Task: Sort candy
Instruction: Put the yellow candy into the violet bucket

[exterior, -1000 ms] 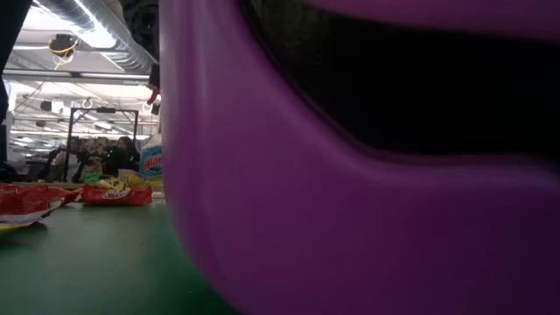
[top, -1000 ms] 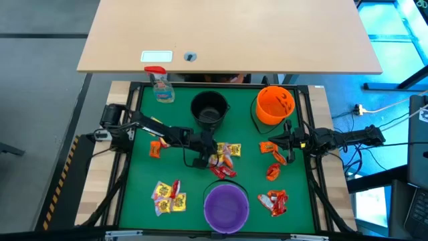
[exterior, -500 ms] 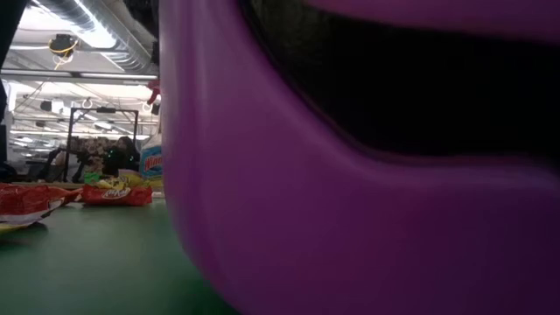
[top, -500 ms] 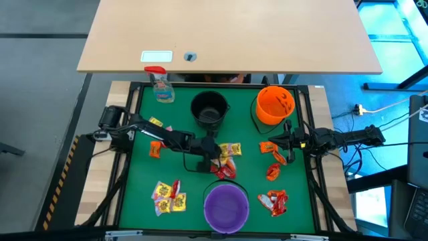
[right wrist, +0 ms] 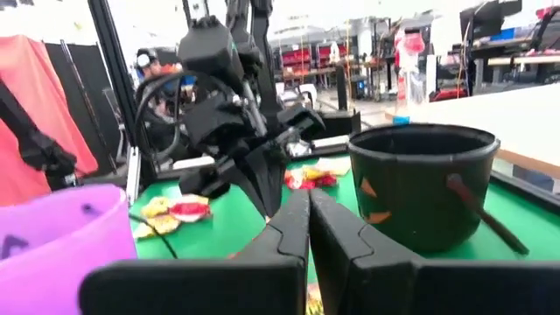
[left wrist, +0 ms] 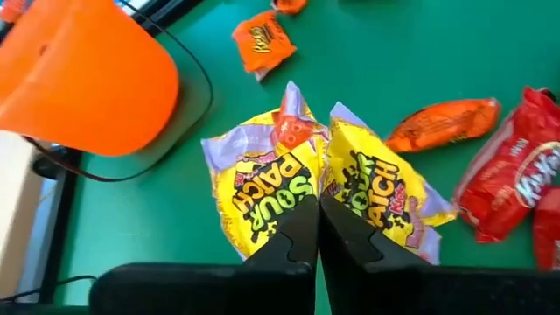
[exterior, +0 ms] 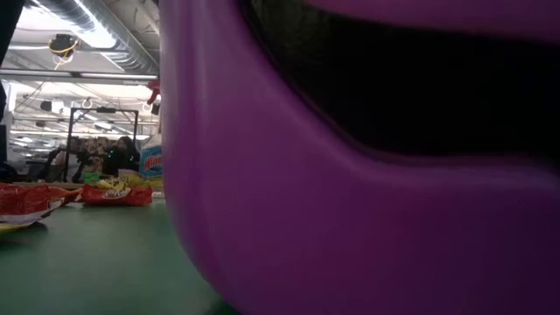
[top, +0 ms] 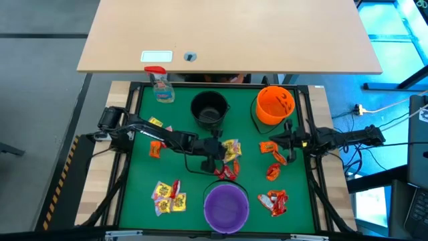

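Note:
My left gripper [top: 215, 155] is at the table's middle, shut at the near ends of two yellow candy packets [left wrist: 262, 188] [left wrist: 381, 188], which spread apart in a V from its fingertips. Red packets [top: 227, 171] lie just nearer than it. My right gripper [top: 289, 143] is shut and empty on the right side, beside orange packets [top: 273, 151]. More yellow packets [top: 168, 196] lie flat at the near left and red ones [top: 275, 201] at the near right. A black bowl [top: 209, 109], an orange bowl [top: 275, 104] and a purple bowl [top: 226, 206] stand on the green mat. My left gripper's shut fingertips [left wrist: 302, 229] meet the two yellow packets where their near corners [left wrist: 325, 197] come together. The fingers slant down from the table's left. The fingertips hide the place of contact, so I cannot tell whether one packet or both are pinched, or whether they are lifted.
A spray bottle with a red trigger [top: 160, 86] stands at the far left corner. Single packets lie at the left [top: 156, 148] [top: 156, 122]. The purple bowl fills most of the low view [exterior: 350, 175]. A raised black frame [top: 131, 134] edges the mat.
My left gripper has moved toward the table's right edge and up out of the middle candy pile. The yellow packets now lie at its tips, apart from the red packets nearer the purple bowl.

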Robot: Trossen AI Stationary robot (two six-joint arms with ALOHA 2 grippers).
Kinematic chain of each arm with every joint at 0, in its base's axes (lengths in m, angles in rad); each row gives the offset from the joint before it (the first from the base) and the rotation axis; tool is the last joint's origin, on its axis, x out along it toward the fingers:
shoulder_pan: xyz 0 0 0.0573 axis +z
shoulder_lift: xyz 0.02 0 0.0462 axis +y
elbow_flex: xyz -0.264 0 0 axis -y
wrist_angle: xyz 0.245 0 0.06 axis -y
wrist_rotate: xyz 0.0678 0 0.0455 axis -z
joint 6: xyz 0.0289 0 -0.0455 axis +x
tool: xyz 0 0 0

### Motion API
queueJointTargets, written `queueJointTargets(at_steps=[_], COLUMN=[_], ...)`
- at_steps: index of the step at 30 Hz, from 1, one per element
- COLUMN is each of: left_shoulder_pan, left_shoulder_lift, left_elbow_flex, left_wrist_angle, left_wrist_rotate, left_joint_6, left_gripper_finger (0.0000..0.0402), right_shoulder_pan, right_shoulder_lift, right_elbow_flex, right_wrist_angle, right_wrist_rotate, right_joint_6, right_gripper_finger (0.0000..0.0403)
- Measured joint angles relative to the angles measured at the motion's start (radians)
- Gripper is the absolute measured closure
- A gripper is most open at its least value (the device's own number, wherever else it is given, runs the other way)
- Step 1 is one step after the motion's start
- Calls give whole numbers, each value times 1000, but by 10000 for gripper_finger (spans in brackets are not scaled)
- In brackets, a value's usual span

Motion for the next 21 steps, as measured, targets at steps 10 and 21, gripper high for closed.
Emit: queueJointTargets(at_steps=[10,21], left_shoulder_pan=[0,7], left_shoulder_lift=[-1,-1], left_elbow_flex=[64,68], left_wrist_angle=[-59,-58], left_wrist_rotate=[-40,-43], left_joint_6=[40,63], left_gripper_finger=[402,401], right_shoulder_pan=[0,0], right_shoulder_lift=[0,168], right_elbow_flex=[0,83], right_wrist_angle=[140,111], right_wrist_rotate=[55,48], right_joint_6=[0,-29], right_gripper_finger=[391,391])
